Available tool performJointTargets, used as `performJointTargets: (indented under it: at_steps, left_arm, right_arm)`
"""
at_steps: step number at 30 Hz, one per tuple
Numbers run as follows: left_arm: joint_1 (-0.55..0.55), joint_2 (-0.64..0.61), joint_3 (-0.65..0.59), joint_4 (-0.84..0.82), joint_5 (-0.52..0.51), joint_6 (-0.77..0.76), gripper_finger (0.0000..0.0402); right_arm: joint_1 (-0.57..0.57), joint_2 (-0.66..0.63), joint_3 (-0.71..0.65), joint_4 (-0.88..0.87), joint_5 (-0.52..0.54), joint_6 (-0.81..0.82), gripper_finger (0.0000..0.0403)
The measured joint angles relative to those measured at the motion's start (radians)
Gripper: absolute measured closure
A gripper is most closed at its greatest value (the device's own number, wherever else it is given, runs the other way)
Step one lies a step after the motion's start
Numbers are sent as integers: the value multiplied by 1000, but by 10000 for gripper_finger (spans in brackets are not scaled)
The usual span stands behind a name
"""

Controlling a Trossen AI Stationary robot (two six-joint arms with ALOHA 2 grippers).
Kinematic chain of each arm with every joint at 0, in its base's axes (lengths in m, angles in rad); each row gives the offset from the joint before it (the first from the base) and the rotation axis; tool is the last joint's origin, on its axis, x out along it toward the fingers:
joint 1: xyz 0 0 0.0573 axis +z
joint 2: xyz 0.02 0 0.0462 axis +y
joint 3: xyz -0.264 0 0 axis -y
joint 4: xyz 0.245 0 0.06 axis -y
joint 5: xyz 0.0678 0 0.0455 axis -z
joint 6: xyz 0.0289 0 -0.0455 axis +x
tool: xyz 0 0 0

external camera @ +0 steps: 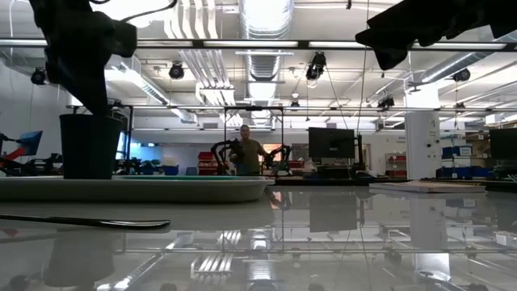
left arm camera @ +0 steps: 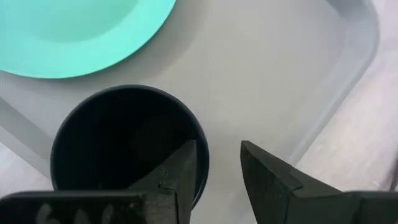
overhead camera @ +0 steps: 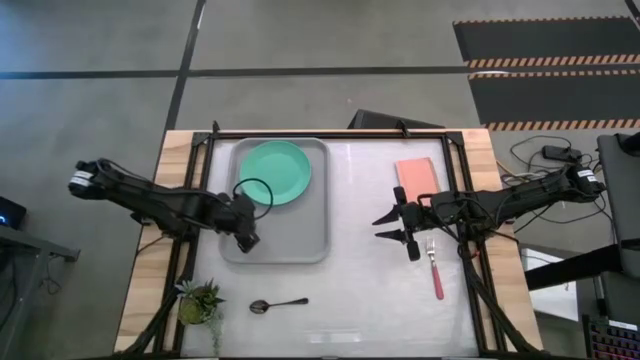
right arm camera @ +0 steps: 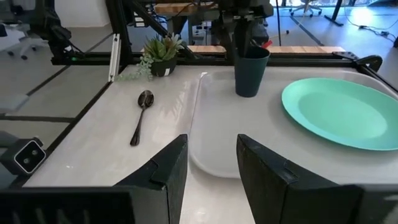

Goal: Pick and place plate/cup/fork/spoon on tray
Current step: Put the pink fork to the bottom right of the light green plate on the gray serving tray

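The left gripper (overhead camera: 246, 238) is right over the cup (left arm camera: 127, 146), which stands upright on the tray (overhead camera: 300, 245), near the tray's left rim and just beside the plate (overhead camera: 276, 173), which already lies flat in the tray's far half. In the left wrist view one finger dips inside the cup's mouth and the other sits outside its wall, with a visible gap between them, so the jaws straddle the rim and look parted, not clamping (a release, by my reading, though a fresh grasp would look much the same). Two items on the tray, then, two to go: the spoon (overhead camera: 277, 303) lies on the bare table near the front edge, just beside the small potted plant (overhead camera: 199, 299), and the fork (overhead camera: 434, 268) lies on the right side of the table, near the pink pad (overhead camera: 417, 177). The right gripper (overhead camera: 392, 227) hovers with fingers partly open, close to the fork's tines. The step in hand looks like finishing the cup placement. The next move calls for the left arm to lift straight up so the inner finger clears the rim without tipping the cup, then for a low, flat pinch on the thin cutlery.
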Motion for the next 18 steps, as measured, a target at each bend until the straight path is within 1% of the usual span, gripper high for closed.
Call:
performJointTargets:
  at_steps: [7, 11, 15, 18]
  left_arm:
    - [0, -48, 15, 0, 0, 6, 294]
    - [0, -55, 37, 1, -1, 14, 294]
    - [0, -51, 68, 18, -21, 68, 294]
    - [0, -52, 76, 106, -43, 154, 294]
  right_arm:
    - [0, 0, 0, 3, 0, 31, 275]
    - [0, 0, 0, 8, 2, 70, 275]
    - [0, 0, 0, 8, 20, 132, 275]
    - [0, 0, 0, 8, 29, 171, 275]
